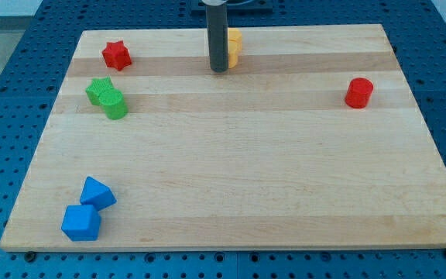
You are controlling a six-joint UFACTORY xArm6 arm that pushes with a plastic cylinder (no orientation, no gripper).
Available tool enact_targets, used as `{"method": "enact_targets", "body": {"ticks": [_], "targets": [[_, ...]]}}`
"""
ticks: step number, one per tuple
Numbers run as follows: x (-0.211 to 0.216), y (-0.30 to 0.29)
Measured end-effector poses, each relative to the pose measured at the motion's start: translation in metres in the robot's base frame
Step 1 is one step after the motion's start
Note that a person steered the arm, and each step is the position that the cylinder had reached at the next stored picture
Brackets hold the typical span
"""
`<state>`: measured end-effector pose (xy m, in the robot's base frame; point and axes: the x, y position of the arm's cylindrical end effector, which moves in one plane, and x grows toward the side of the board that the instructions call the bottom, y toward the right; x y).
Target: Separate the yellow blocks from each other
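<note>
Two yellow blocks sit close together near the view's top centre of the wooden board; the rod hides much of them, so their shapes are unclear. The upper one looks more orange-yellow, the lower one plain yellow. My tip rests on the board just left of and slightly below these yellow blocks, touching or nearly touching them.
A red star block lies at the top left. A green star block and a green cylinder touch at the left. A red cylinder stands at the right. Two blue blocks sit at the bottom left.
</note>
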<state>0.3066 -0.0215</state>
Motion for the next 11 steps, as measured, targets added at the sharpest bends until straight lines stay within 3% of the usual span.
{"method": "enact_targets", "body": {"ticks": [2, 3, 4, 5, 7, 9, 11], "targets": [[0.041, 0.025], [0.042, 0.042], [-0.015, 0.044], [-0.041, 0.046], [-0.053, 0.044], [-0.040, 0.002], [0.000, -0.038]]}}
